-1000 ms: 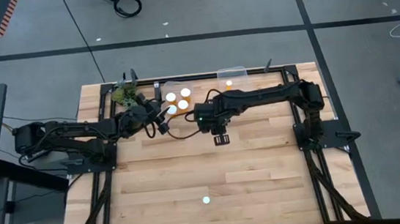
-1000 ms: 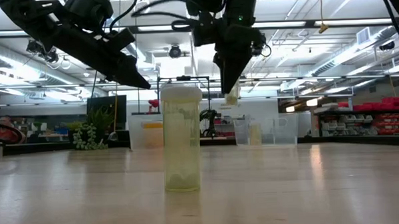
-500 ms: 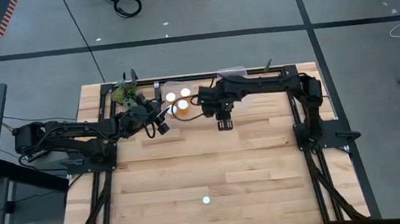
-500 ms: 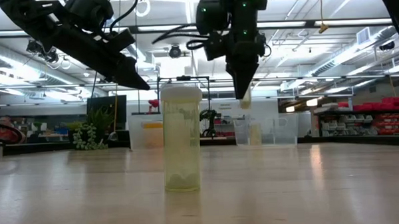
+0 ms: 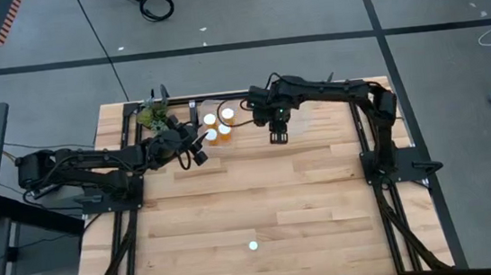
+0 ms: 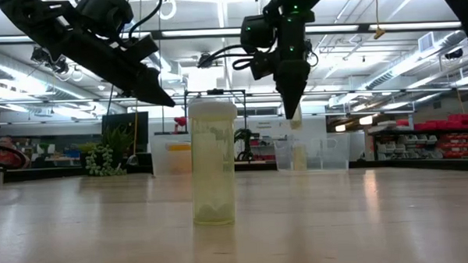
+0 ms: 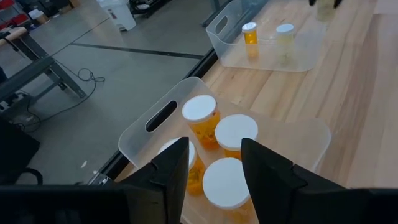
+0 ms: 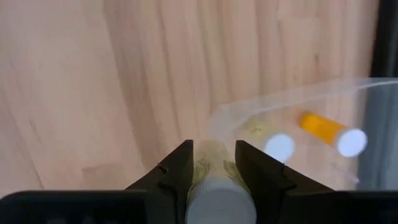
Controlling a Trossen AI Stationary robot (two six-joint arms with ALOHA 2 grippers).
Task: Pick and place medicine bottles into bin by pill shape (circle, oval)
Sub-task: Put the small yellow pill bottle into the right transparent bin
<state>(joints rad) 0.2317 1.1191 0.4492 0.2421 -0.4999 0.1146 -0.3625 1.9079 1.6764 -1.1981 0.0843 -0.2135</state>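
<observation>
The right hand (image 8: pixel 213 165) is closed on a small pale, yellowish cylindrical medicine bottle with a round white cap (image 8: pixel 217 196), the cap toward the wrist and the body pinched between the two dark fingers (image 8: pixel 176 168). In the low view this bottle (image 6: pixel 295 123) hangs from the fingertips, lifted well clear of the pale wooden plank counter (image 5: pixel 260 199). From above, the right hand (image 5: pixel 279 135) is over the far middle of the counter, near a clear plastic bin at the far edge (image 8: pixel 249 112). That bin holds two bottles standing upright: one orange with a white cap (image 8: pixel 326 132) and one pale with a white cap (image 8: pixel 273 144).

The left hand (image 7: pixel 214 163) hangs empty, its fingers apart, just above a second clear plastic bin with a handle slot (image 7: pixel 158 118). White-capped orange bottles (image 7: pixel 201 118) stand upright in that bin, packed close together. From above, the left hand (image 5: pixel 194 150) lies just beside this bin, at the far left of the counter, next to a small green plant-like object (image 5: pixel 155 117).

One more pale bottle with a white cap (image 6: pixel 212 161) stands upright alone on the near part of the counter, well apart from both hands and both bins; from above only its cap (image 5: pixel 253 244) shows.
</observation>
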